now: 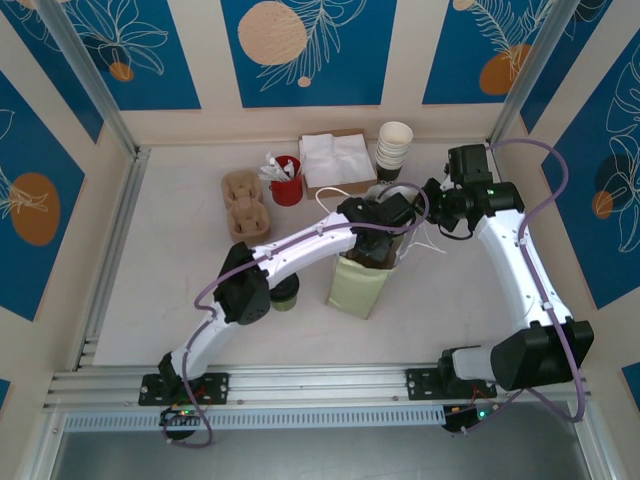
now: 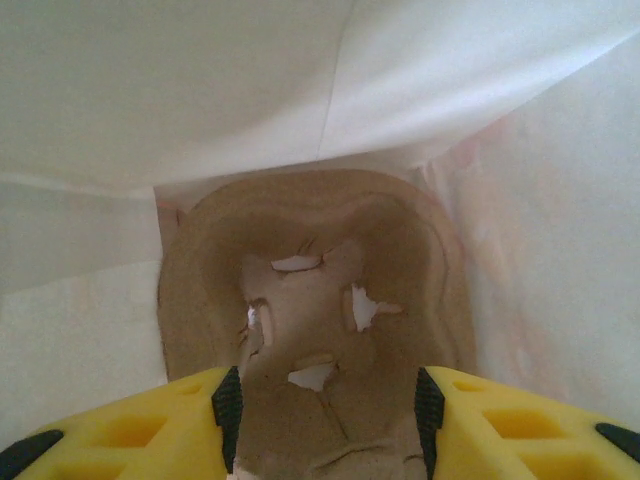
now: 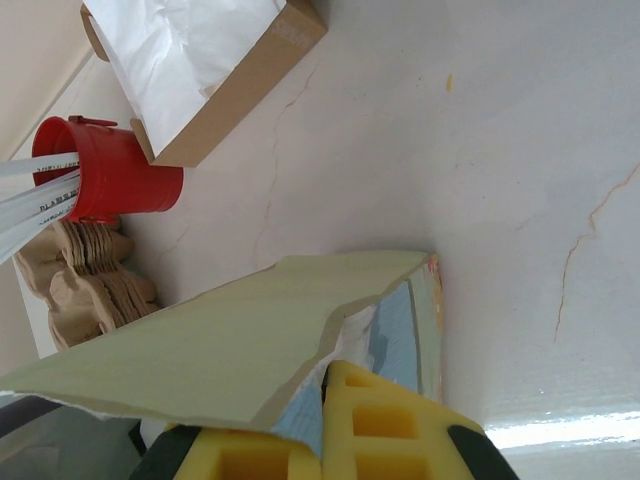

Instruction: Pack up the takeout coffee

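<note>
A pale green paper bag (image 1: 355,290) stands upright mid-table. My left gripper (image 1: 377,250) reaches down into its mouth. Inside, against the white bag wall (image 2: 200,100), lies a brown pulp cup carrier (image 2: 320,260). My left gripper (image 2: 328,400) is open above it, black pads clear of its sides. My right gripper (image 1: 412,222) is shut on the bag's top rim. In the right wrist view its yellow fingers (image 3: 400,420) pinch the bag's edge (image 3: 230,350). The takeout coffee (image 1: 286,294), dark-lidded, stands left of the bag, partly hidden under my left arm.
Along the back stand a stack of pulp carriers (image 1: 245,205), a red cup of straws (image 1: 286,185), a brown box of white napkins (image 1: 335,160) and a stack of lidless cream cups (image 1: 394,148). Walls and metal rails enclose the table.
</note>
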Motion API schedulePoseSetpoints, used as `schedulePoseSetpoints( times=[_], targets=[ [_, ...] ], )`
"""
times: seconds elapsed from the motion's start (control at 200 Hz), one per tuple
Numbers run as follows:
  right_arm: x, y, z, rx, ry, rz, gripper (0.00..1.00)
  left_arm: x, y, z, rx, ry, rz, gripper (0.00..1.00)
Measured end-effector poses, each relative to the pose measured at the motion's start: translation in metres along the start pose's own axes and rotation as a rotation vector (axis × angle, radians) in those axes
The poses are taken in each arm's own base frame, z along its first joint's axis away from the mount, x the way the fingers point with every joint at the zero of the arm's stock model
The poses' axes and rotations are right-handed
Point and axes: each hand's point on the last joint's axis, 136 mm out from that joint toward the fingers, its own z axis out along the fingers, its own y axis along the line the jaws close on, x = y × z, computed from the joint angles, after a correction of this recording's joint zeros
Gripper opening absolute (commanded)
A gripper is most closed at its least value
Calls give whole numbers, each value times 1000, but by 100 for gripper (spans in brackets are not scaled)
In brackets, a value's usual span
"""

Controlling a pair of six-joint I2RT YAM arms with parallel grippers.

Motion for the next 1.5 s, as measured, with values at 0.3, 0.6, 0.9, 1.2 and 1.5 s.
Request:
schedulePoseSetpoints(
  times=[0.3,0.6,0.9,1.2,1.5],
  targets=[
    [0,1,0,-5,-43,-25,0,13,-4,18,26,41,-26,57],
    [-5,2,0,-6,-70,-39,0,17,-3,31,66,68,-77,55],
    [-4,3,4,-11,-72,-54,0,17,-5,37,105,84,-103,55],
    [-4,3,5,-12,-68,-57,0,26,-10,53,121,125,-104,55],
    [-5,7,8,-28,-62,-77,0,28,-16,59,164,136,-111,56]
  ],
)
